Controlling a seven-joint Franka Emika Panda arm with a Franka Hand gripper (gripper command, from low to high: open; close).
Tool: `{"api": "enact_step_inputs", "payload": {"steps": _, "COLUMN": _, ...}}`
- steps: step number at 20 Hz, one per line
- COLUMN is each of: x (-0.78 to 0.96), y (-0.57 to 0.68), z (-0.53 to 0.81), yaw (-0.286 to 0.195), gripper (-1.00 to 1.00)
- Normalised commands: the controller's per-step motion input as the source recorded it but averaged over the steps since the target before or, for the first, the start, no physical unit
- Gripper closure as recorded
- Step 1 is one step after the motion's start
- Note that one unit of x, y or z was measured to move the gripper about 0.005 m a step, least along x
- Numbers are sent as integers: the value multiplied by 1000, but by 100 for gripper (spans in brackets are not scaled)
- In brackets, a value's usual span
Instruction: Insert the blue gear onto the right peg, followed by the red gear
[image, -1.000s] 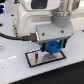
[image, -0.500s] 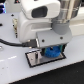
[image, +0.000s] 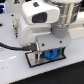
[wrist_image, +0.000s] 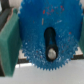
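The blue gear (image: 52, 55) hangs just over the silver black-rimmed plate (image: 34, 60), between the fingers of my gripper (image: 50, 53), which is shut on it. In the wrist view the blue gear (wrist_image: 47, 27) fills most of the picture, toothed rim towards the plate. A black pin with a grey tip (wrist_image: 51, 50) sticks up through the opening of its hub; this looks like the right peg, and the gear hides the rest of it. A green finger pad (wrist_image: 7, 42) lies against the gear's edge. The red gear is out of view.
The white arm body (image: 42, 20) covers the middle of the exterior view. A black cable (image: 9, 45) runs in from the exterior view's left. The plate rests on a white table (image: 15, 67).
Over the last second the gripper has come down with the blue gear, from above the plate to just over its surface.
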Motion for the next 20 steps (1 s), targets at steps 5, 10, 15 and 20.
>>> {"api": "enact_step_inputs", "payload": {"steps": 5, "x": -18, "y": 101, "z": 151, "yaw": 0, "gripper": -100}}
{"api": "enact_step_inputs", "payload": {"steps": 10, "x": -156, "y": 122, "z": 464, "yaw": 0, "gripper": -100}}
{"api": "enact_step_inputs", "payload": {"steps": 15, "x": -348, "y": 145, "z": 365, "yaw": 0, "gripper": -100}}
{"api": "enact_step_inputs", "payload": {"steps": 20, "x": -564, "y": 224, "z": 183, "yaw": 0, "gripper": -100}}
